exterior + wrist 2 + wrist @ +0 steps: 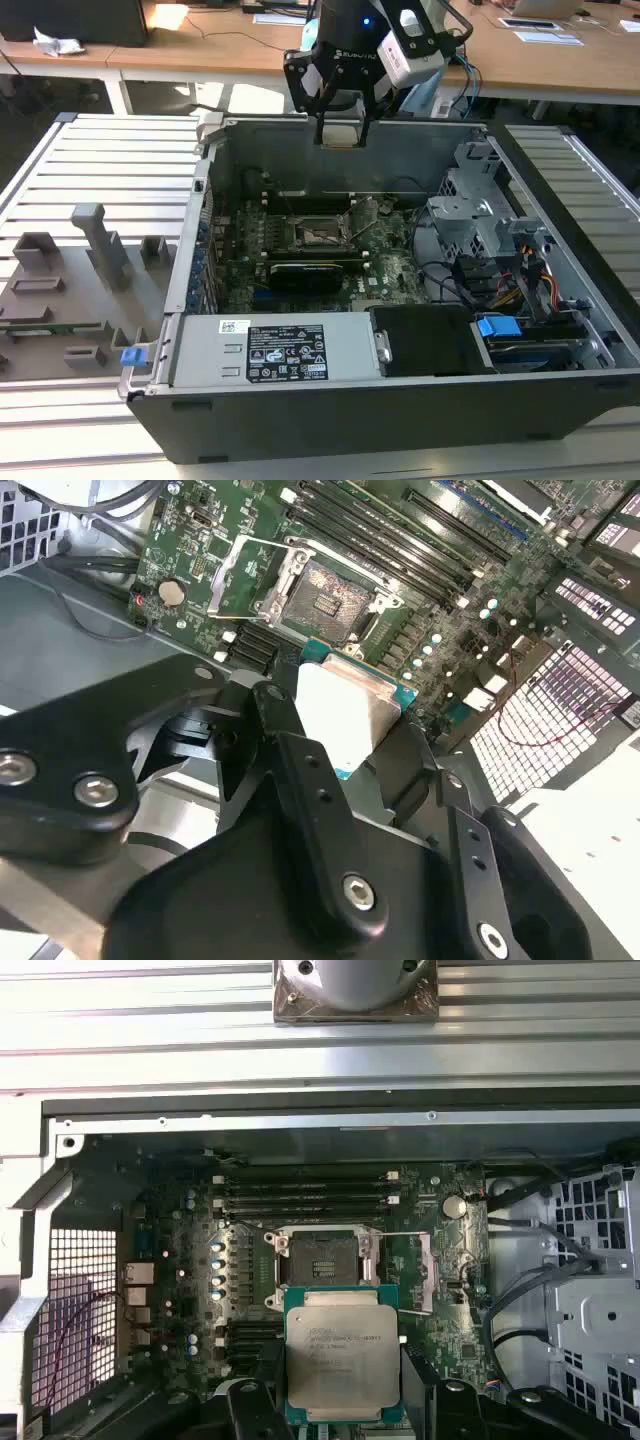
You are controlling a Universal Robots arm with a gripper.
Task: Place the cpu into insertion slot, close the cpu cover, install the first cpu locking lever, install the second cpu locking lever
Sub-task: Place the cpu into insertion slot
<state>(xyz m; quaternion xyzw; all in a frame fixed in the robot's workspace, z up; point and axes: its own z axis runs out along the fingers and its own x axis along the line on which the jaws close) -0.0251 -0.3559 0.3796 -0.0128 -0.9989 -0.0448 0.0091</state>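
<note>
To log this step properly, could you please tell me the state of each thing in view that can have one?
Black robot gripper: shut on the cpu.
Small square silver-grey cpu with green rim: held, not yet in the socket.
Square black insertion slot: empty, uncovered.
Thin silver metal-frame cpu cover: swung open.
Grey metal computer case: open, inside exposed.

An open computer case (350, 410) lay on a slatted aluminium table (110, 150); its green motherboard (392, 268) faced up; a labelled grey power supply (270, 350) ran along the near wall; a silver drive cage (470, 215) stood toward the exterior view's right, with a blue tab (499, 327) near it; grey moulded holders (95, 240) stood outside the case on the exterior view's left; wooden desks (200, 45) ran behind; in the first wrist view, black memory slots (305, 1192) lay side by side near a coin cell (455, 1205).
</note>
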